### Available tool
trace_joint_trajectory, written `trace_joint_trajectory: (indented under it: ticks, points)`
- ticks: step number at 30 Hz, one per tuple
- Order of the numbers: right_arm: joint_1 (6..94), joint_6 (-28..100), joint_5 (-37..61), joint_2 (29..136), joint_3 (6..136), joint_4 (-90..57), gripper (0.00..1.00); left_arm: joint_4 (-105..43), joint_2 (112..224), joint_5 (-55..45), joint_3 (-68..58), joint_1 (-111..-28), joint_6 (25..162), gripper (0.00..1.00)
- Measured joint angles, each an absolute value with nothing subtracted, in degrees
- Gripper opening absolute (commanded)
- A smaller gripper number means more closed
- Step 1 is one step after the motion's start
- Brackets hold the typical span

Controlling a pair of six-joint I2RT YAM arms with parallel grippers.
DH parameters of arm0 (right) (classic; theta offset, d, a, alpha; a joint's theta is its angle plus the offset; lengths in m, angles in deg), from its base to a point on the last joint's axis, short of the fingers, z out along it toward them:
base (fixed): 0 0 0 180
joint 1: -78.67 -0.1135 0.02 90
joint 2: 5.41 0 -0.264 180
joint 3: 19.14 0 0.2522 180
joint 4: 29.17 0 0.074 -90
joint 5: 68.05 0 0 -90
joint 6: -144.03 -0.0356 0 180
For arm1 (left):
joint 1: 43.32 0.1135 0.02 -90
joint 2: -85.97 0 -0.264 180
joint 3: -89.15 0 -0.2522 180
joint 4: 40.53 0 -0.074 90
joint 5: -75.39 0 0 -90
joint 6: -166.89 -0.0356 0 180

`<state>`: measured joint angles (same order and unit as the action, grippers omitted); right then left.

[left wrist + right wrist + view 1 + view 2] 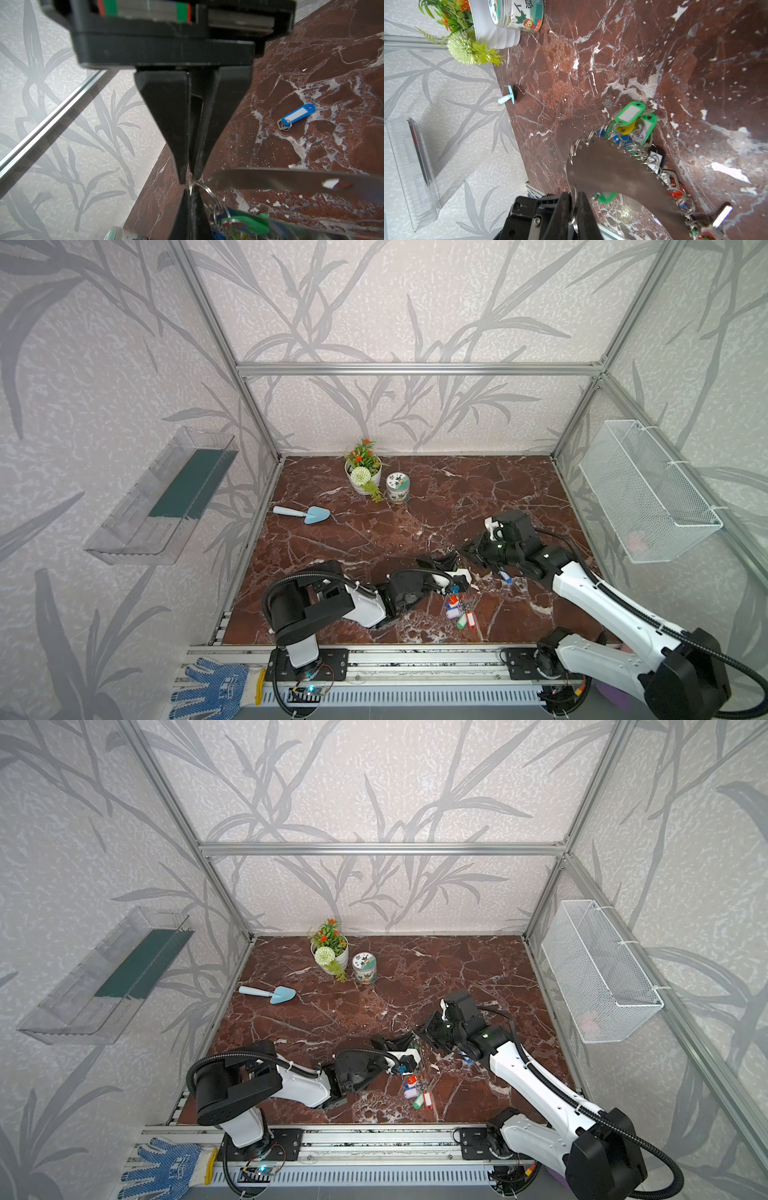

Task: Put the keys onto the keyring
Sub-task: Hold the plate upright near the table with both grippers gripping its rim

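Evidently the left claw (190,179) was clenched on a small ring (202,184) at the keyring's (270,180) edge, mid-table, near; the right claw was closed on a ring there too. Ideally the left would hold that ring steady while the loose blue key (297,116), just right, was fetched by its blank tag. The jar's (517,14) cropped lettering was unreadable.

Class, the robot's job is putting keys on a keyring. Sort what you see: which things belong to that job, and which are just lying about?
Belongs to the job:
keyring
keys already hanging from it
loose blue key

Just lying about:
flowerpot
jar
trowel
glove
wire basket
clear wall shelf
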<state>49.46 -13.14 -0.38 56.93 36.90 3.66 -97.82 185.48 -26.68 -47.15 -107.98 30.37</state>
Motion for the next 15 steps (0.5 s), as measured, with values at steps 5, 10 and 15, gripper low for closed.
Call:
trace_joint_trajectory:
  ticks: [5,10,15]
  points:
    - [49.4,-13.7,-0.4,57.1,36.9,3.7,0.10,-97.7,185.6,-27.1,-47.0,-108.0,30.3,0.00]
    - [49.3,-14.0,0.1,57.1,36.9,3.8,0.09,-97.4,186.1,-27.3,-46.3,-108.0,30.3,0.00]
    - [49.2,-14.8,0.5,57.1,36.9,4.2,0.06,-97.0,186.2,-27.4,-46.2,-108.2,30.3,0.00]
